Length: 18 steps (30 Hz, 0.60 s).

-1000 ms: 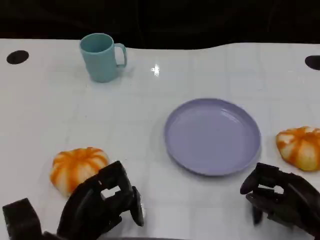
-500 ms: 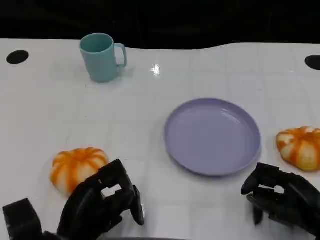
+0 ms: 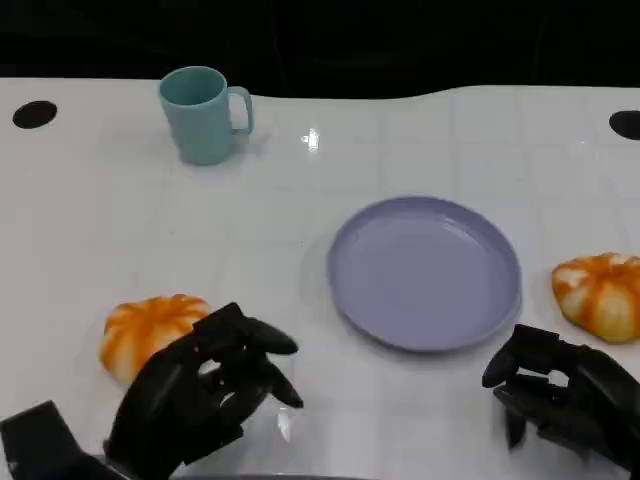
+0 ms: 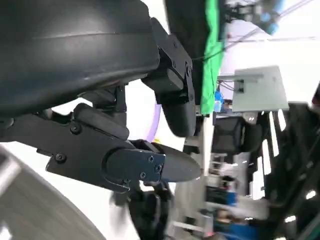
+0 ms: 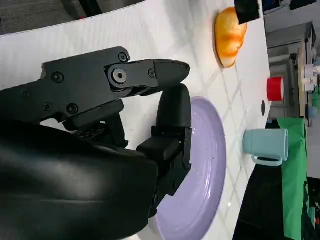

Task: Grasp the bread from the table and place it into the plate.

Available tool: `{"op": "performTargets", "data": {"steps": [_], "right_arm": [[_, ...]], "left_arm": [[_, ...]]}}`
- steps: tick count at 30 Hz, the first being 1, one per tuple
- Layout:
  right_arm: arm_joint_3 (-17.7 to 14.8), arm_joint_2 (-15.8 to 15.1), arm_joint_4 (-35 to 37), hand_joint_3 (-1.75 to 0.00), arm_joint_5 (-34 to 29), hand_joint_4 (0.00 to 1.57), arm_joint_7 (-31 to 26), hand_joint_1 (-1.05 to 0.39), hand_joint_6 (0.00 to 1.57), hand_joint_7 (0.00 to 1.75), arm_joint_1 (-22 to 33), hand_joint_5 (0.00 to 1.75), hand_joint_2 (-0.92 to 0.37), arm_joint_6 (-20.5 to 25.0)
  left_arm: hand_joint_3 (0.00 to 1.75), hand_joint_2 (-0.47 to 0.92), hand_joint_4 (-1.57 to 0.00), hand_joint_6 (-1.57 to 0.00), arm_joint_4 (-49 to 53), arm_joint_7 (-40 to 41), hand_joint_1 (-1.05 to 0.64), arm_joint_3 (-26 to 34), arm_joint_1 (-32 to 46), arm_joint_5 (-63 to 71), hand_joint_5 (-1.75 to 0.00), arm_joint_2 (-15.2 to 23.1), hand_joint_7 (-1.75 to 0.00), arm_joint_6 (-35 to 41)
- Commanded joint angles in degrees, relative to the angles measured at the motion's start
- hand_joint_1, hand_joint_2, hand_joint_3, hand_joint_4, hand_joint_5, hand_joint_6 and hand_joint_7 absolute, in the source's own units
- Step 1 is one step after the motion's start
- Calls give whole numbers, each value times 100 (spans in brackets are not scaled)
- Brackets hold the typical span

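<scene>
An orange-and-white striped bread (image 3: 148,330) lies on the white table at the near left. My left hand (image 3: 200,400) is just beside it on the near right, fingers stretched out and apart, holding nothing. The lavender plate (image 3: 425,272) sits right of centre, with nothing on it. A second striped bread (image 3: 600,295) lies to the right of the plate. My right hand (image 3: 560,395) hovers near the front edge below that bread, holding nothing. In the right wrist view its fingers (image 5: 150,75) reach over the plate (image 5: 200,190), and the left-side bread (image 5: 230,30) lies beyond.
A teal mug (image 3: 205,113) stands at the back left, also seen as the mug (image 5: 267,145) in the right wrist view, where a red object (image 5: 275,89) sits off the table. Dark round holes (image 3: 35,113) mark the table's far corners.
My left hand's fingers have uncurled and spread out toward the right beside the bread. The right hand, plate and both breads have not moved.
</scene>
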Motion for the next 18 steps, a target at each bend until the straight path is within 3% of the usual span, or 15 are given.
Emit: {"op": "performTargets", "data": {"steps": [1, 4, 14, 18], "right_arm": [[25, -38, -3, -29, -84, 66, -58, -51, 65, 141, 160, 175, -92, 194], [36, -36, -77, -28, -93, 66, -82, -53, 65, 141, 190, 175, -92, 261], [66, -38, -154, -30, -141, 66, -121, -53, 63, 141, 236, 175, -92, 207], [96, -45, -250, -29, -182, 66, -225, -54, 64, 141, 265, 175, -92, 345]], "left_arm": [[29, 92, -33, -36, -376, 438, -74, -54, 113, 554, -103, 264, -51, -258], [28, 92, -28, -38, -726, 876, -70, -77, 198, 1114, -93, 404, -36, -406], [27, 92, -14, -38, -1584, 2246, -65, -8, 242, 3148, -81, 1161, -20, -593], [21, 92, -9, -36, -2167, 2546, -59, 33, 324, 4065, -80, 1541, -15, -249]]}}
